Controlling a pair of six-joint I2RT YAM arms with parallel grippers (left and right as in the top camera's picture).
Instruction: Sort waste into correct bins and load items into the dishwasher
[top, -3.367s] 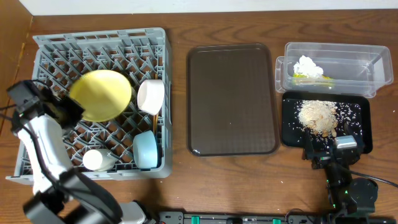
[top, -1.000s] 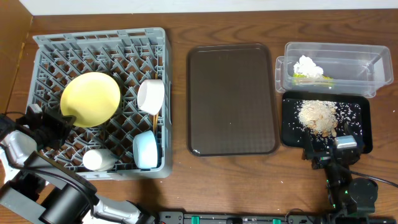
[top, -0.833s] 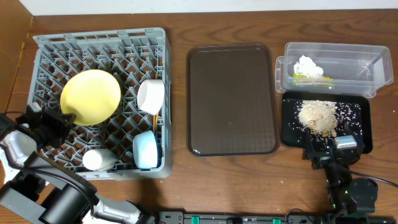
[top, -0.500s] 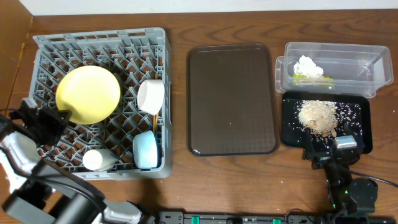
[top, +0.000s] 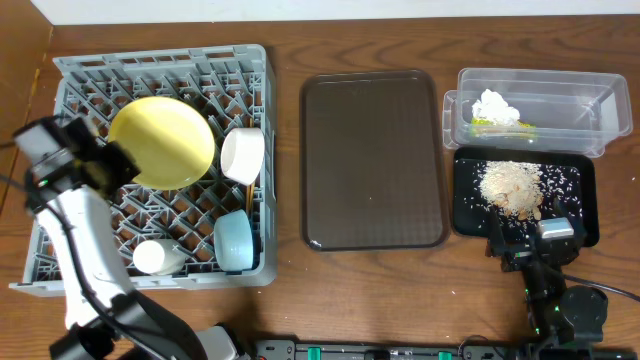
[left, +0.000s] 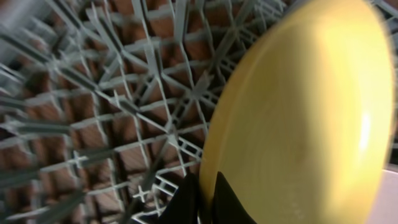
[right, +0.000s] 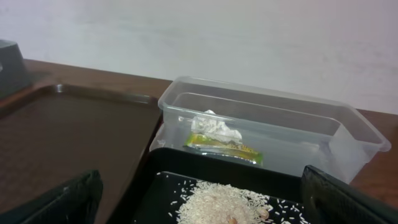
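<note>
My left gripper (top: 112, 166) is shut on the lower left rim of the pale-yellow plate (top: 163, 141), which is tilted over the grey dish rack (top: 70, 70). The left wrist view shows the jaws (left: 208, 200) pinching the plate's edge (left: 311, 112) above the rack lattice (left: 112, 112). A white bowl (top: 242, 155), a light-blue bowl (top: 233, 240) and a white cup (top: 158, 257) stand in the rack. My right gripper (top: 530, 245) is open and empty at the black tray's front edge (top: 467, 215), fingers either side of the rice (right: 217, 202). The clear tub (top: 600, 100) holds tissue (top: 497, 107) and the wrapper (top: 508, 126).
The dark brown serving tray (top: 372, 160) lies between the rack and the bins. Rice and crumbs (top: 512, 187) are heaped in the black tray. The clear tub (right: 348, 134) stands just behind the black tray.
My left arm has swung up and to the right over the rack, carrying the yellow plate toward the rack's middle. The right arm has not moved.
</note>
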